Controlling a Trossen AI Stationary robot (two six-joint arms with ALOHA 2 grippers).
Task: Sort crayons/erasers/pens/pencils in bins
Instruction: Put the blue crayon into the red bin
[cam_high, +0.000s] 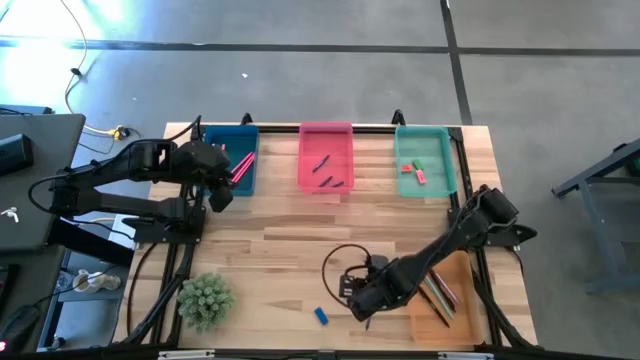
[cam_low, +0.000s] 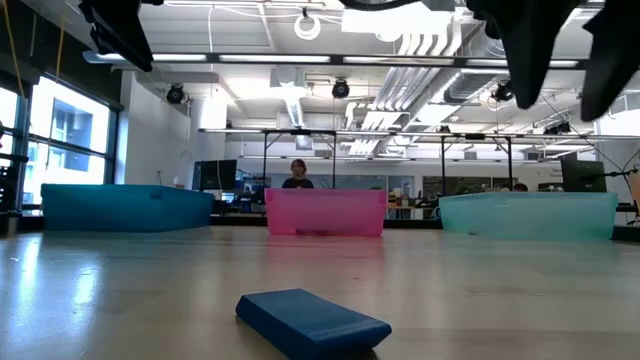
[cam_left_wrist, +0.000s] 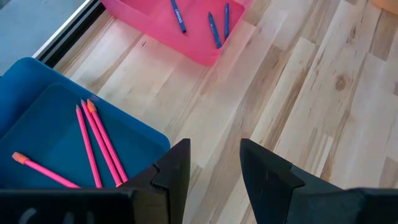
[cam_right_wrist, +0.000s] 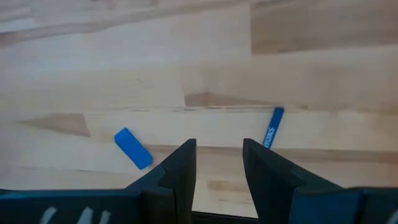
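Observation:
A blue eraser (cam_high: 321, 316) (cam_low: 310, 320) (cam_right_wrist: 132, 148) lies flat on the wood near the table's front edge. A short blue stick (cam_right_wrist: 272, 127) lies close to it. My right gripper (cam_high: 360, 302) (cam_right_wrist: 219, 152) hovers above the table just right of the eraser, pointing down, open, with nothing between its fingers. My left gripper (cam_high: 222, 192) (cam_left_wrist: 214, 158) hangs open and empty at the near right corner of the dark blue bin (cam_high: 232, 158). Pink pencils (cam_left_wrist: 93, 140) lie in that bin. The pink bin (cam_high: 326, 157) holds blue sticks (cam_left_wrist: 214, 28). The teal bin (cam_high: 425, 160) holds red-pink erasers (cam_high: 412, 172).
The orange bin (cam_high: 445, 300) with several sticks sits at the near right, under my right arm. A green spiky ball (cam_high: 205, 300) stands at the near left. A black cable loop (cam_high: 345, 262) lies beside my right gripper. Bare wood spans the table's middle.

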